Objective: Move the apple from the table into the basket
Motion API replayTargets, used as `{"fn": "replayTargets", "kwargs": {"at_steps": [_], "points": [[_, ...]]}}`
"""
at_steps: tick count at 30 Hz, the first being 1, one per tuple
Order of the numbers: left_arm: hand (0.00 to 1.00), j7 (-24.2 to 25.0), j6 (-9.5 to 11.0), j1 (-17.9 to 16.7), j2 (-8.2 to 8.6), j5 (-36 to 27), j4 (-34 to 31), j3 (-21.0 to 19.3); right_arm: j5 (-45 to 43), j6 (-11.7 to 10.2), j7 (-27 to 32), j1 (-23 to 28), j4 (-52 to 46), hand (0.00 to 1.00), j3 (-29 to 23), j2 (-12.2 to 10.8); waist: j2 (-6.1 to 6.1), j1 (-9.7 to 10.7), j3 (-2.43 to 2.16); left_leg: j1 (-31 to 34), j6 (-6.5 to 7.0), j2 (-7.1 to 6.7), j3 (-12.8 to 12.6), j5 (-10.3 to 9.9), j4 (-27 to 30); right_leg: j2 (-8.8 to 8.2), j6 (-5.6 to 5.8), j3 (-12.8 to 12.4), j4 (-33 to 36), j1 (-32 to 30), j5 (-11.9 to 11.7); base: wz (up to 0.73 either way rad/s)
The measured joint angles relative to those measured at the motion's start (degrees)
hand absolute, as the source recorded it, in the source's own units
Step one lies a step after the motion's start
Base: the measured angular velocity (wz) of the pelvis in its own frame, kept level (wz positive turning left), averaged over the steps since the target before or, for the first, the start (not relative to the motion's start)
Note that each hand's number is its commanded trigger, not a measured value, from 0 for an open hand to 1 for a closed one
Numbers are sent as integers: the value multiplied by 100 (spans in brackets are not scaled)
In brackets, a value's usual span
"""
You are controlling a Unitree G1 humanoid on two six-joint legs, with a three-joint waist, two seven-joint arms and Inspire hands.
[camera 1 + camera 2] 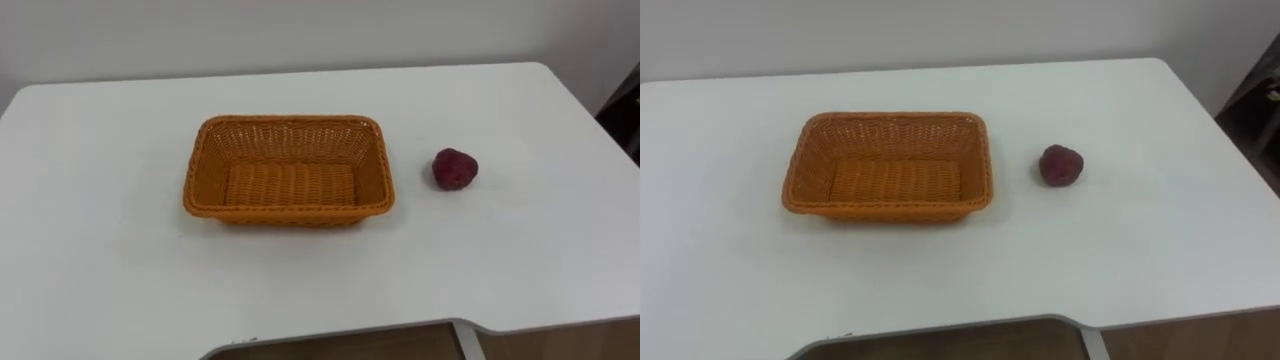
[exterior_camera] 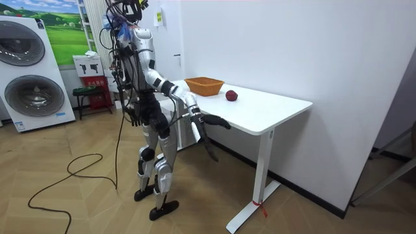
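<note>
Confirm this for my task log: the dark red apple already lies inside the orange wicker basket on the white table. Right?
No. The dark red apple lies outside the orange wicker basket, to its right and apart from it, on the white table. The left eye view shows this.

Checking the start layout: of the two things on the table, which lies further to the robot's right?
The dark red apple, on the bare table right of the empty orange wicker basket, not touching it.
</note>
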State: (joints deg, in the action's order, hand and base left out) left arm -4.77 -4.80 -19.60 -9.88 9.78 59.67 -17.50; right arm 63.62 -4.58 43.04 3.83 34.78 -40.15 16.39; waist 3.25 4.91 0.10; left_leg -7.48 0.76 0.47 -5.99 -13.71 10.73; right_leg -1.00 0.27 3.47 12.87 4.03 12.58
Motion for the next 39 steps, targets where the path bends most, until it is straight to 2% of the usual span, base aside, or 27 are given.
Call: {"fn": "replayTargets", "kwargs": {"at_steps": [4,8,10,13,17,26,29,33,37,39], "points": [[0,5,14,26,-8,1,-66,89,-836,-113,652,-64,-1111,0,68,99,3,-47,-1,82,0,-1,-3,0,1,-1,1,-8,-10,-80,0,0],[0,-6,12,-3,-19,3,-6,121,-2248,-157,1171,-358,-1758,0,152,246,-5,-74,8,171,0,-1,2,0,8,4,8,-4,-8,-115,-23,0],[0,-13,11,21,-39,0,4,267,-2816,-205,1312,-471,-1928,0,356,299,14,-86,23,208,0,2,5,1,18,6,5,-1,19,-141,-24,0],[0,-4,14,128,-26,1,7,400,-3630,-211,1285,-502,-2052,0,690,390,28,-231,27,236,1,6,5,1,12,6,4,-5,79,-232,-25,-1],[0,1,28,153,-30,-4,8,486,-4322,-207,908,-576,-2192,0,1172,436,48,-360,31,218,1,12,12,2,9,6,-5,8,72,-214,-31,0],[0,280,13,147,-74,123,-90,737,-4340,-12,-537,-756,-2220,0,2063,448,79,-393,40,222,0,13,159,2,64,-24,-16,206,70,-161,-38,9],[0,300,10,136,-99,123,-122,837,-4337,98,-967,-830,-2189,0,2271,448,59,-398,34,183,0,5,221,3,79,-44,-15,286,69,-90,-38,11],[0,301,11,136,-107,317,-168,880,-4347,101,-1376,-888,-2132,0,2436,448,62,-505,33,186,1,2,235,4,97,-52,-15,303,73,-82,-38,1],[0,281,-10,118,-134,352,-178,928,-4350,273,-1700,-1041,-1854,0,2574,451,127,-537,63,187,6,-20,336,9,119,-74,-15,410,48,-10,-38,12],[0,284,-30,87,-170,352,-178,1019,-4344,322,-1794,-1192,-1585,0,2679,466,144,-593,55,204,6,-18,343,8,151,-79,-17,450,5,20,-45,5]]}}
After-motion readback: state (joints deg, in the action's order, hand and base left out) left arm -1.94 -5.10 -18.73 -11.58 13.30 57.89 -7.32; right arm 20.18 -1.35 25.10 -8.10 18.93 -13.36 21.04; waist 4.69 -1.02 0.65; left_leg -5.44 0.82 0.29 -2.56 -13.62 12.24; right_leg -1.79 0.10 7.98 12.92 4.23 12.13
